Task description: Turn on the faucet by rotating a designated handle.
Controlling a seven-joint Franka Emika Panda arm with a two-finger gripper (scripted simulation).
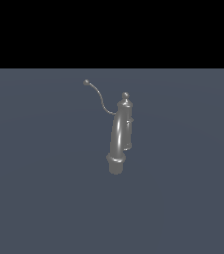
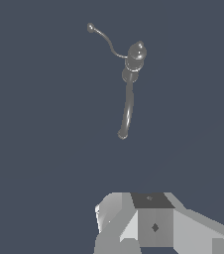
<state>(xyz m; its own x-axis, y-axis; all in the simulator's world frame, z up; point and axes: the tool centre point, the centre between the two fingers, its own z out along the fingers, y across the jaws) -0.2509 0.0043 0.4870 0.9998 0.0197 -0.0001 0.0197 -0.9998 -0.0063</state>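
The faucet (image 1: 118, 135) stands on the flat grey floor near the middle of the exterior view. It is glossy grey, with a thick arched spout ending in a flared nozzle (image 1: 115, 163) and a knobbed upright post (image 1: 126, 103). The handle (image 1: 98, 94), a thin curved wire lever, rises from the post toward the exterior view's left and ends in a small ball tip (image 1: 86, 82). The wrist view looks down on the faucet (image 2: 128, 101) and the handle (image 2: 104, 37) from well above. The gripper fingers show at the lower edge of the wrist view, and nothing touches the handle.
A blocky light-grey part of the gripper (image 2: 153, 223) fills the lower edge of the wrist view, apart from the faucet. The floor (image 1: 39, 198) is a plain blue-grey surface with a black band above it in the exterior view.
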